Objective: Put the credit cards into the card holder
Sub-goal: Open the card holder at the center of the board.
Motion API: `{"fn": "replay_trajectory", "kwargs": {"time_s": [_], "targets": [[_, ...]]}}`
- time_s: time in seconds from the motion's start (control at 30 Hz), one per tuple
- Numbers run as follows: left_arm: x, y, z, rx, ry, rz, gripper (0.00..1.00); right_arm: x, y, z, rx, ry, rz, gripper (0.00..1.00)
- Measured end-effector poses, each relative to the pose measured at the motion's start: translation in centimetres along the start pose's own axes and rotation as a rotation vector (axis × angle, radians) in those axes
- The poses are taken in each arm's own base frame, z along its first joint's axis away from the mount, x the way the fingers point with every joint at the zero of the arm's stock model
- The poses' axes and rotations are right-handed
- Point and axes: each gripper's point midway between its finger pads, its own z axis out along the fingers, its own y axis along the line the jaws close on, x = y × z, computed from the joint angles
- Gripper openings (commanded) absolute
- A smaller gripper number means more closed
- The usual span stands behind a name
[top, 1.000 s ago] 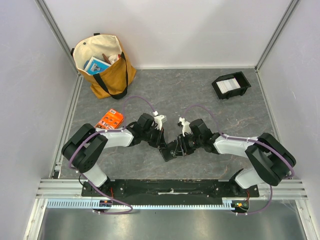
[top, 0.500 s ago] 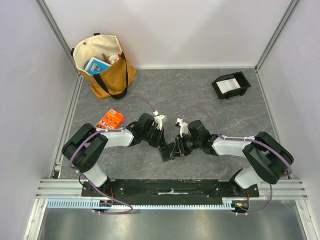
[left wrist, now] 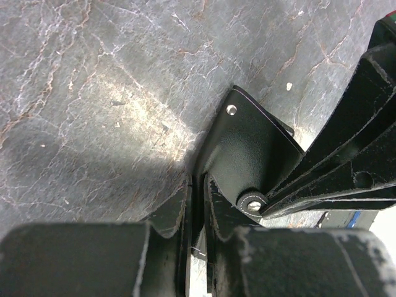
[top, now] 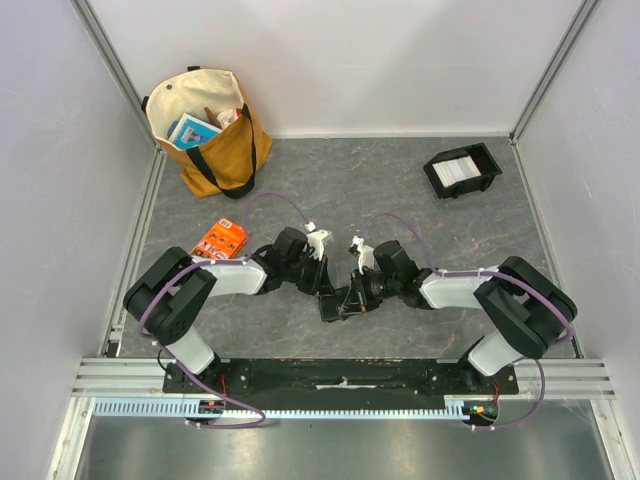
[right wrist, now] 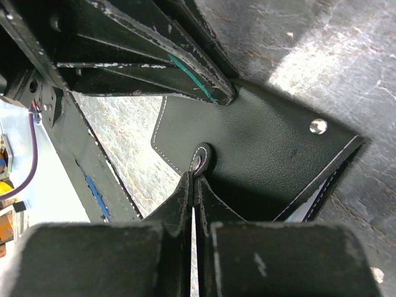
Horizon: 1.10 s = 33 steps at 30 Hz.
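The black card holder (top: 337,306) lies on the table between both grippers. In the left wrist view its leather face (left wrist: 247,148) runs into the narrow gap of my left gripper (left wrist: 198,185), which is shut on its edge. My right gripper (right wrist: 197,176) is shut on the holder's round snap tab (right wrist: 200,159); the holder's flap (right wrist: 260,154) spreads beyond it. In the top view my left gripper (top: 327,289) and right gripper (top: 351,299) meet at the holder. The whitish credit cards (top: 455,170) lie in a black tray far back on the right.
The black tray (top: 487,160) sits at the back right. An orange printed packet (top: 221,239) lies behind the left arm. A tan tote bag (top: 210,130) with items stands at the back left. Metal rails border the table.
My right gripper has closed onto the snap tab and its arm has edged left toward the holder. The left gripper has kept its hold.
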Motion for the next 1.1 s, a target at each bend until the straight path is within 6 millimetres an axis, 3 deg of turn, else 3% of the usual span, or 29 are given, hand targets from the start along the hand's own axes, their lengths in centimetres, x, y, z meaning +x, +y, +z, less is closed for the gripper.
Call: {"fn": "replay_trajectory", "kwargs": {"time_s": [0.5, 0.7, 0.93, 1.1], "targets": [[-0.2, 0.1, 0.4, -0.028, -0.022, -0.144, 0.02, 0.4, 0.9, -0.1, -0.015, -0.103, -0.247, 0.01], [-0.5, -0.1, 0.7, -0.032, -0.036, -0.178, 0.02, 2.0, 2.7, 0.1, -0.064, -0.092, -0.364, 0.02], [-0.6, 0.0, 0.7, -0.043, -0.042, -0.188, 0.02, 2.5, 2.3, 0.0, -0.014, -0.053, -0.367, 0.19], [-0.7, 0.2, 0.4, -0.071, -0.060, -0.184, 0.02, 2.8, 2.4, 0.0, 0.014, 0.012, -0.314, 0.39]]}}
